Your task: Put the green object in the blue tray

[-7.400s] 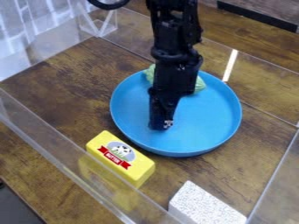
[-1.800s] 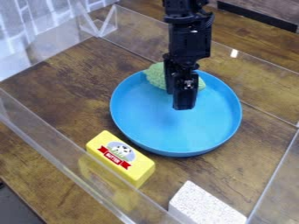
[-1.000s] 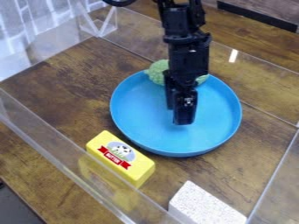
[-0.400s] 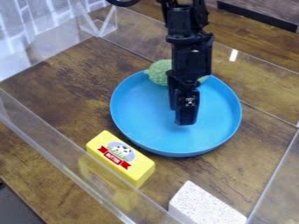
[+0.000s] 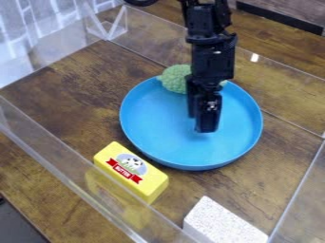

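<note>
A white speckled block (image 5: pixel 226 220) is lying at the near right edge of the dark wooden surface (image 5: pixel 76 90). Left of it, a yellow labelled box (image 5: pixel 128 172) is sitting. Beyond them, the blue tray (image 5: pixel 159 140) is resting. A black pincer (image 5: pixel 206 121) is pointing down into the tray, released and gripping nothing. The green object (image 5: pixel 177 79) is lying on the tray's far rim, partly hidden behind the arm.

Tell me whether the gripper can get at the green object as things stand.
Probably yes. The gripper hangs open over the blue tray, and the green object sits at the tray's far rim right beside the arm, its top uncovered, nothing between them.
</note>
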{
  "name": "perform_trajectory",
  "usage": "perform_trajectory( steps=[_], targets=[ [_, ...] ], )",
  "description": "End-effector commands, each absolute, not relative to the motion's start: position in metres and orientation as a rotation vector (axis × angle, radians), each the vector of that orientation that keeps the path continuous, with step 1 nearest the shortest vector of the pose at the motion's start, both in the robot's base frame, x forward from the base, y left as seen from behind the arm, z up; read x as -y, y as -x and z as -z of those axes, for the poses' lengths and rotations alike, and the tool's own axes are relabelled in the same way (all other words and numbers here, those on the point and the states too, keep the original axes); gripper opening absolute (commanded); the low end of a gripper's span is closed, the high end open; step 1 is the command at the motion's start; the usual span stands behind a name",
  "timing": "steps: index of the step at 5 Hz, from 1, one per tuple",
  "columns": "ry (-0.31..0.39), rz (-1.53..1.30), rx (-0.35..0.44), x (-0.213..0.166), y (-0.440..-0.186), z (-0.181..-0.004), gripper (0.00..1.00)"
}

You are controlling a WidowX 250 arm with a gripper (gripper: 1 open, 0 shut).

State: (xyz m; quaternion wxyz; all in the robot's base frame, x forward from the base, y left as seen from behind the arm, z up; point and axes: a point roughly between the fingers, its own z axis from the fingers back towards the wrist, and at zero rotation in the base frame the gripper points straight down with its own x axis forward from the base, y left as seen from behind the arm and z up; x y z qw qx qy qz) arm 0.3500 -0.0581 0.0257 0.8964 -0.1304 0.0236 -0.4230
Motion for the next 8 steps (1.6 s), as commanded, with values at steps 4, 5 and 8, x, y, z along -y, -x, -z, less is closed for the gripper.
perform_trajectory(
  steps=[4,5,8],
  targets=[
    [0.305,1.111,-0.125,0.070,-0.327,-0.007,1.00],
    [0.317,1.120,-0.134,0.069,-0.326,-0.007,1.00],
    [0.358,0.988,-0.126,0.075,-0.318,-0.003,1.00]
  ],
)
